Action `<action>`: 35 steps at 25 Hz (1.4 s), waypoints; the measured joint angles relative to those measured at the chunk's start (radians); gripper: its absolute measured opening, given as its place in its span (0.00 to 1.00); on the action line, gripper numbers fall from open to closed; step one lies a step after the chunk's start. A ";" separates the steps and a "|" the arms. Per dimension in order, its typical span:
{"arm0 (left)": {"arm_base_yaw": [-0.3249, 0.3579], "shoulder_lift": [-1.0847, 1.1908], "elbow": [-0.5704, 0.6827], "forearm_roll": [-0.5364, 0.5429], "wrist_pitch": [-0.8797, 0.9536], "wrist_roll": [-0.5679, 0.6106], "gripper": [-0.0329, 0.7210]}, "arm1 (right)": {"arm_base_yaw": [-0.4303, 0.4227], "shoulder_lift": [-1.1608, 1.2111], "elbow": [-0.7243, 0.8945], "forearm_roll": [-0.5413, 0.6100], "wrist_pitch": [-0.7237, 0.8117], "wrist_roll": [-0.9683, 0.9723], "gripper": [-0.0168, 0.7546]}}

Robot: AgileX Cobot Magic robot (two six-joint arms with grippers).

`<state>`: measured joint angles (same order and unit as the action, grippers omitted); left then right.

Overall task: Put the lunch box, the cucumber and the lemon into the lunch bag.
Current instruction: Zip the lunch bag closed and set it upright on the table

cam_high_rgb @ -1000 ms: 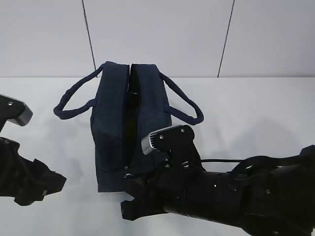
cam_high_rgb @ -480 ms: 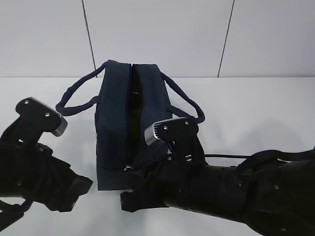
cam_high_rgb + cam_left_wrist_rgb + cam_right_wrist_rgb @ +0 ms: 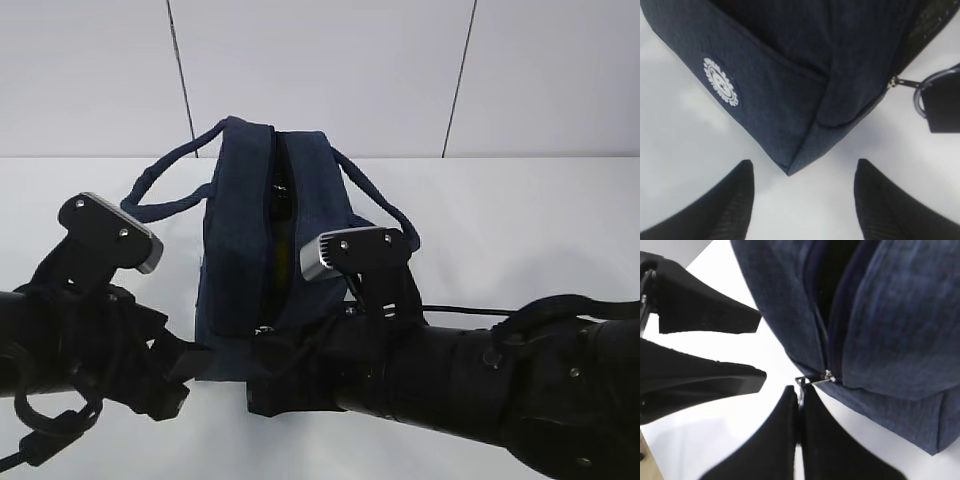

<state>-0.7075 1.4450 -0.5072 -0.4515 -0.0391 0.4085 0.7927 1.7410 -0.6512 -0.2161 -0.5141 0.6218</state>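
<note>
The navy lunch bag (image 3: 240,240) stands on the white table with its top zipper parted into a dark slit. Through that slit shows a dull yellow-green patch (image 3: 283,255); I cannot tell what it is. The lunch box, the cucumber and the lemon are otherwise hidden. My right gripper (image 3: 800,388) is shut on the silver ring pull (image 3: 807,381) at the bag's near end, and the ring pull (image 3: 922,95) also shows in the left wrist view. My left gripper (image 3: 804,166) stands open, its fingertips on either side of the bag's near bottom corner (image 3: 790,167), not touching it.
The bag's two loop handles (image 3: 165,190) (image 3: 385,215) hang out to either side. A round white logo (image 3: 721,82) marks the bag's side wall. Both black arms crowd the table's near edge, and grey wall panels (image 3: 320,70) stand behind the bag.
My left arm has swung in from the left edge up to the bag's near left corner. The bag has shifted slightly right and away. My right gripper has kept its hold on the ring pull.
</note>
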 joint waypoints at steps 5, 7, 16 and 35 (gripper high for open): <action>-0.012 0.030 0.000 0.013 -0.052 0.001 0.65 | 0.000 -0.007 0.000 0.011 0.013 0.000 0.00; -0.014 0.053 0.000 0.023 -0.065 0.001 0.65 | 0.000 -0.014 0.000 0.019 0.016 0.000 0.00; -0.018 0.079 0.000 0.029 -0.146 0.002 0.65 | 0.000 -0.017 0.000 0.027 0.023 0.009 0.00; -0.018 -0.150 0.002 0.078 0.235 -0.016 0.52 | 0.000 -0.035 0.000 0.040 0.061 0.011 0.00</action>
<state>-0.7256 1.2948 -0.5051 -0.3739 0.1956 0.3922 0.7927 1.7064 -0.6512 -0.1764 -0.4527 0.6324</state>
